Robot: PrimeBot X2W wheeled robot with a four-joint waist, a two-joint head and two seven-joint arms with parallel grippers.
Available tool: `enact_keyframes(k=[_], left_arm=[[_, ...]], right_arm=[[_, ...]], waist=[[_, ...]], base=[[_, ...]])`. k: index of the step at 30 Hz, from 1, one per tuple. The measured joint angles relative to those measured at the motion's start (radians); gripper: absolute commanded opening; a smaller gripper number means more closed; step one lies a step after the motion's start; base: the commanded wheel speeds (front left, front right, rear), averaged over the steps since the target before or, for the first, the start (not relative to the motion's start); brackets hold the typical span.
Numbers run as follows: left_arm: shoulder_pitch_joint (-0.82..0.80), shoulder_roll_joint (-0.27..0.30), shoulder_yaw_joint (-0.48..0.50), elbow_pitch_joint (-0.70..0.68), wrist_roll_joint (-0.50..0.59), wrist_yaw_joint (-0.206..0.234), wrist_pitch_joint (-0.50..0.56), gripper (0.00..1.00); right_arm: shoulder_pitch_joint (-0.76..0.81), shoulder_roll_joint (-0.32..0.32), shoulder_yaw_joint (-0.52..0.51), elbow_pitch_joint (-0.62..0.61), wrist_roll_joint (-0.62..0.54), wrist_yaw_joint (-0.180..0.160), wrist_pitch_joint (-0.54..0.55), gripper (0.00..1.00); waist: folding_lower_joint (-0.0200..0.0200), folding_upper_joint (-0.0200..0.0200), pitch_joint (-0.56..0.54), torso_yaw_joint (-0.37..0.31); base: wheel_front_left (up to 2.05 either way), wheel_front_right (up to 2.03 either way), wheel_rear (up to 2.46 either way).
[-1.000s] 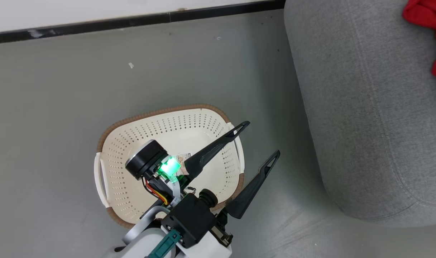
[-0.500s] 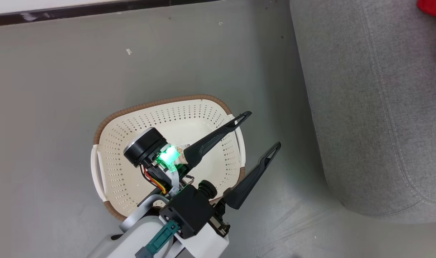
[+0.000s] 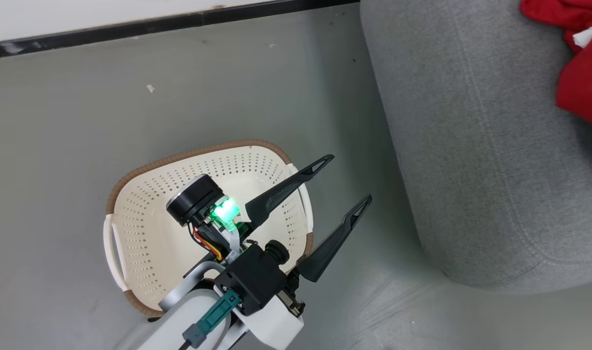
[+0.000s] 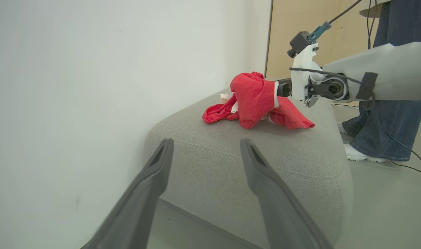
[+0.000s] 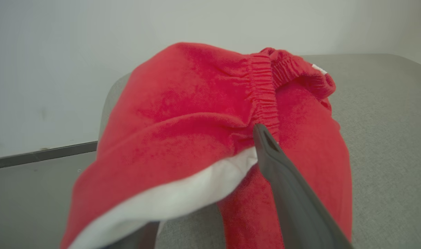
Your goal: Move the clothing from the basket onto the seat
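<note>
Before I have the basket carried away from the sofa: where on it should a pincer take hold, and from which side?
Probably a white handle at a short end of the basket, taken from above. It stands upright on the floor, mouth up, and the handle is a thin bar standing off the perforated wall, slim enough for the open left pincer.

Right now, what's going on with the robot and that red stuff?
The robot is moving red clothing from the basket to the grey seat. Its right gripper stands open at the seat, clothing draped over its fingers. The left gripper hangs open above the basket. A person stands beside the seat.
</note>
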Motion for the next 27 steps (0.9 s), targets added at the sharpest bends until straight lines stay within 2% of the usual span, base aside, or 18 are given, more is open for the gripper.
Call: enact_keyframes(k=[16, 20, 27], left_arm=[[0.002, 0.011, 0.025, 0.039, -0.023, 0.001, -0.026, 1.0], [0.008, 0.017, 0.044, 0.046, -0.026, 0.005, -0.036, 1.0], [0.052, 0.035, 0.087, 0.064, -0.033, 0.039, -0.048, 1.0]], right_arm=[[0.162, 0.017, 0.05, -0.051, 0.08, 0.0, 0.013, 1.0], [0.189, 0.032, 0.079, -0.107, 0.111, 0.0, 0.027, 1.0], [0.206, 0.038, 0.143, -0.233, 0.115, 0.0, 0.026, 1.0]], waist=[[0.0, 0.0, -0.067, -0.092], [0.0, 0.0, -0.092, -0.108], [0.0, 0.0, -0.142, -0.121]], base=[[0.0, 0.0, 0.0], [0.0, 0.0, 0.0], [0.0, 0.0, 0.0]])
